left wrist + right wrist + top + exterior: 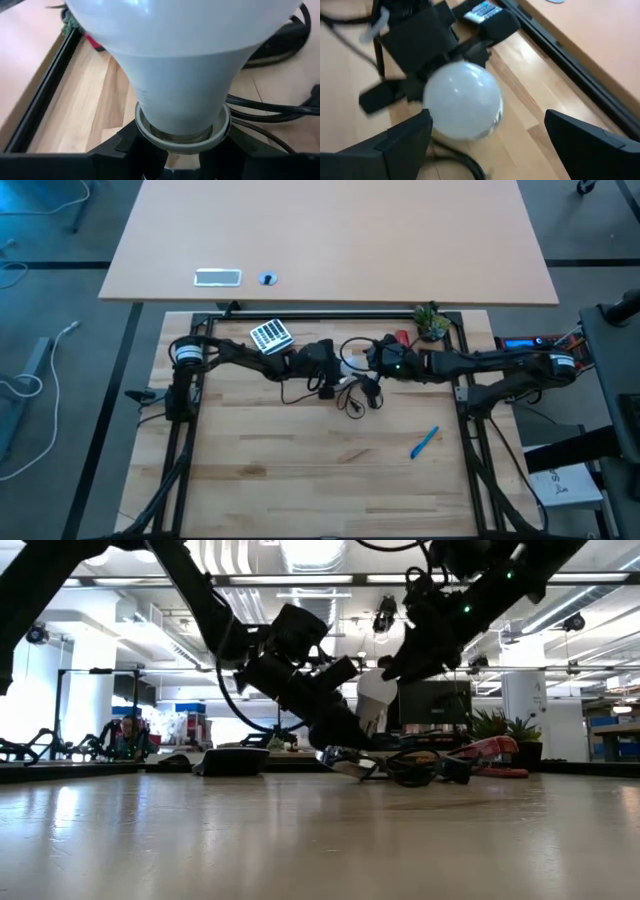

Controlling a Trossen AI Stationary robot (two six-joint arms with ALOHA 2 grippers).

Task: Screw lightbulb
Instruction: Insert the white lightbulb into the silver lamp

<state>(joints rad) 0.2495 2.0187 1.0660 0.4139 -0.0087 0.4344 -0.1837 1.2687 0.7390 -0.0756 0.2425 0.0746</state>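
table (300, 480) far edge: crowded, near side open | left gripper (175, 160) grips socket (182, 136) holding lightbulb (462, 100) | right gripper (487, 135) spread wide, touching nothing

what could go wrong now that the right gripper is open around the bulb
The right gripper stands open with its fingers apart from the lightbulb, so only the socket in the left gripper supports it; if the threads are barely engaged, the bulb might tip out. The black cord lies close underneath and could snag as the arms move.
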